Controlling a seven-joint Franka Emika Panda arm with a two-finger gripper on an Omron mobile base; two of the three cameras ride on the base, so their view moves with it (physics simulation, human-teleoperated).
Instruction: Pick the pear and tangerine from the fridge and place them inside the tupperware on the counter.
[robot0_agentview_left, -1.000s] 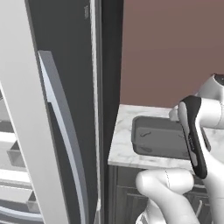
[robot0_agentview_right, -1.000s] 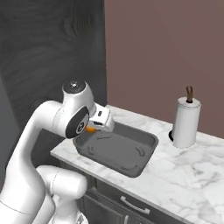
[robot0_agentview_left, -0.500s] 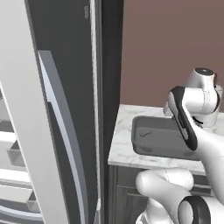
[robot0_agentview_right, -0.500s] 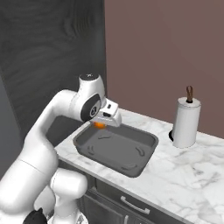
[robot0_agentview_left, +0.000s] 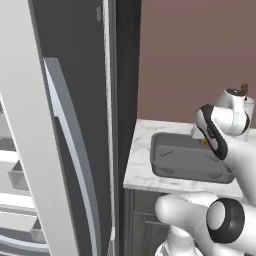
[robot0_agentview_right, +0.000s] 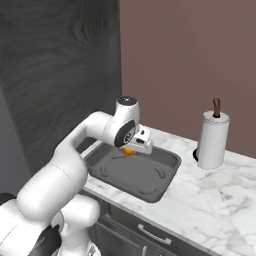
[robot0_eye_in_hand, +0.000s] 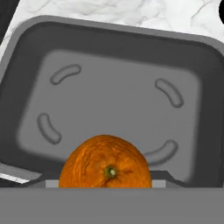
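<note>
Clamped in the claw: the tangerine, jaws narrowed onto its sides, stem scar facing the hand camera. Round as a ball, so no long axis to speak of and no heading that matters for the drop; only the stem end gives any sense of pointing, and that looks back up along the claw.

Directly beneath: the tupperware, lying on the surface just right of the fridge. Hung above the tray's far-left part in the right base view, over the inside rather than beyond the rim, and apart from the floor of the tray, not resting on it. Tray floor bare apart from its moulded ridges; no pear to be seen in it.

Long axis of the tray running left to right along the surface edge, short axis near to far. From the held fruit, most of the open floor spreads away to the right and nearer side, so plenty of margin there and less toward the far-left rim.

Judged from this: carry step about done, release next, probably after lowering a little to keep the fruit from rolling. Likely to roll on the flat floor, though held in by the raised rim
</note>
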